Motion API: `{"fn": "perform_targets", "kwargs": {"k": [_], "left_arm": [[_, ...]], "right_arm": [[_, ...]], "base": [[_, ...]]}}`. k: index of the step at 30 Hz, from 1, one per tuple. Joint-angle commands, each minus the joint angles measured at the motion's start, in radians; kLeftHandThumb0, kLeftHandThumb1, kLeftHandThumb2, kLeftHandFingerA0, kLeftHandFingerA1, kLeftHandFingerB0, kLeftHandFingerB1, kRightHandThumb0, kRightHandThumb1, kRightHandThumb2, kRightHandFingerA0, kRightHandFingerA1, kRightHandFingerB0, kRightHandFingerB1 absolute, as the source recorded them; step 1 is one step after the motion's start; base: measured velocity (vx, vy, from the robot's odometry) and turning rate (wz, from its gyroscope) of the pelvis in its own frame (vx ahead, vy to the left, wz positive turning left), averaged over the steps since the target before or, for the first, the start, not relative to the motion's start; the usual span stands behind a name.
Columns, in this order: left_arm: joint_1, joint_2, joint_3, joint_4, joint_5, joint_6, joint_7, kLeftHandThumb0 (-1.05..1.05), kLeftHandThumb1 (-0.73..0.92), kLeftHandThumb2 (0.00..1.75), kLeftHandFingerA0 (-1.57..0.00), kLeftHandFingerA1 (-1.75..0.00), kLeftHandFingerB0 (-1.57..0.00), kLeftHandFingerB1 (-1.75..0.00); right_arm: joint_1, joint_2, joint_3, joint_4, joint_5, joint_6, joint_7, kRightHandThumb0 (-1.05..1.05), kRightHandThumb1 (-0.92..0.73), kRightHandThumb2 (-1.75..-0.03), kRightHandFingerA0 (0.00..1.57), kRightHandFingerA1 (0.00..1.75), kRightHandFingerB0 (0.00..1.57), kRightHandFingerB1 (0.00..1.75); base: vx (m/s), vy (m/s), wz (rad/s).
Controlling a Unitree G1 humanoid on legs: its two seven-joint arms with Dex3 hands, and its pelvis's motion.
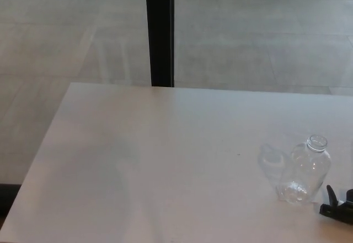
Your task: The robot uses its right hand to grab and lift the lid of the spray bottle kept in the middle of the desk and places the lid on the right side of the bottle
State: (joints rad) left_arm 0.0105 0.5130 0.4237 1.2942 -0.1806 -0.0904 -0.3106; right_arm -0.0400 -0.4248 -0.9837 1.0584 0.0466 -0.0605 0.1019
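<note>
Bottle [306, 170], clear plastic, stands uncapped right of desk [138, 160] centre; looks empty, light, easily tipped. Black spray lid [337, 206] lies just right of its base, best pinched at the collar. Neither hand visible, so finger state cannot be told.

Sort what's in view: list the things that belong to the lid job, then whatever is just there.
Job:
clear bottle, neck open
black spray lid, on the desk right of the bottle

Just there:
white desk
dark post behind it
</note>
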Motion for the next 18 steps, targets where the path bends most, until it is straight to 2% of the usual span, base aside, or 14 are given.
{"fn": "perform_targets", "kwargs": {"k": [1, 2, 3, 4, 6, 7, 8, 14, 15, 16, 18], "left_arm": [[-0.003, 0.028, 0.026, -0.001, -0.027, 0.023, -0.01, -0.81, 0.88, 0.66, -0.54, -0.51, -0.39, -0.41], [-0.004, 0.028, 0.027, -0.001, -0.025, 0.023, -0.011, -0.81, 0.88, 0.66, -0.54, -0.51, -0.39, -0.41], [-0.004, 0.027, 0.025, -0.001, -0.02, 0.02, -0.004, -0.78, 0.69, 1.09, -0.47, -0.61, -0.34, -0.53], [-0.001, 0.026, 0.024, -0.003, -0.016, 0.012, -0.001, -0.81, 0.88, 0.67, -0.55, -0.5, -0.39, -0.41], [-0.002, 0.028, 0.026, -0.002, -0.016, 0.017, -0.002, -0.83, 0.88, 0.67, -0.55, -0.51, -0.39, -0.41], [-0.002, 0.029, 0.025, -0.002, -0.014, 0.017, -0.004, -0.83, 0.89, 0.66, -0.54, -0.51, -0.38, -0.41], [-0.003, 0.03, 0.025, -0.001, -0.012, 0.018, -0.006, -0.83, 0.88, 0.66, -0.55, -0.51, -0.39, -0.4], [-0.008, 0.031, 0.033, 0.002, -0.017, 0.027, -0.004, -0.81, 0.88, 0.67, -0.54, -0.51, -0.38, -0.41], [-0.009, 0.032, 0.033, 0.002, -0.017, 0.031, -0.009, -0.8, 0.7, 1.08, -0.49, -0.62, -0.33, -0.54], [-0.005, 0.033, 0.032, 0.001, -0.016, 0.026, -0.013, -0.82, 0.69, 1.09, -0.48, -0.61, -0.33, -0.54], [-0.004, 0.033, 0.03, 0.0, -0.015, 0.023, -0.013, -0.82, 0.69, 1.09, -0.48, -0.61, -0.33, -0.54]], "right_arm": [[0.0, 0.01, 0.02, 0.039, 0.147, -0.07, 0.113, -0.7, -0.52, -0.9, 0.0, 0.28, 0.0, 0.2], [0.0, 0.008, 0.024, 0.042, 0.152, -0.073, 0.114, -0.7, -0.52, -0.9, 0.0, 0.28, 0.0, 0.2], [0.004, 0.009, 0.032, 0.036, 0.157, -0.075, 0.124, -0.69, -0.51, -0.9, 0.0, 0.26, 0.0, 0.19], [0.011, 0.007, 0.048, 0.031, 0.161, -0.082, 0.145, -0.63, -0.73, -0.63, 0.0, 0.3, 0.01, 0.15], [0.017, 0.007, 0.071, 0.032, 0.164, -0.092, 0.135, -0.62, -0.72, -0.64, 0.0, 0.3, 0.01, 0.18], [0.02, 0.005, 0.082, 0.034, 0.166, -0.095, 0.135, -0.72, -0.54, -0.92, 0.0, 0.28, 0.0, 0.19], [0.023, 0.002, 0.096, 0.039, 0.171, -0.097, 0.14, -0.68, -0.53, -0.94, 0.0, 0.3, 0.0, 0.23], [0.024, -0.012, 0.132, 0.064, 0.209, -0.106, 0.147, -0.7, -0.54, -0.94, 0.0, 0.34, 0.0, 0.21], [0.024, -0.012, 0.135, 0.068, 0.218, -0.113, 0.154, -0.63, -0.7, -0.64, 0.0, 0.42, 0.0, 0.18], [0.021, -0.012, 0.141, 0.072, 0.22, -0.118, 0.144, -0.76, -0.51, -0.89, 0.02, 0.54, 0.05, 0.17], [0.019, -0.013, 0.145, 0.075, 0.223, -0.117, 0.14, -0.76, -0.51, -0.89, 0.02, 0.54, 0.05, 0.17]], "base": [[0.0, 0.0, 0.0], [0.0, 0.0, 0.0], [0.0, 0.0, 0.0], [0.0, 0.0, 0.0], [0.0, 0.0, 0.0], [0.0, 0.0, 0.0], [0.0, 0.0, 0.0], [0.0, 0.0, 0.0], [0.0, 0.0, 0.0], [0.0, 0.0, 0.0], [0.0, 0.0, 0.0]]}}
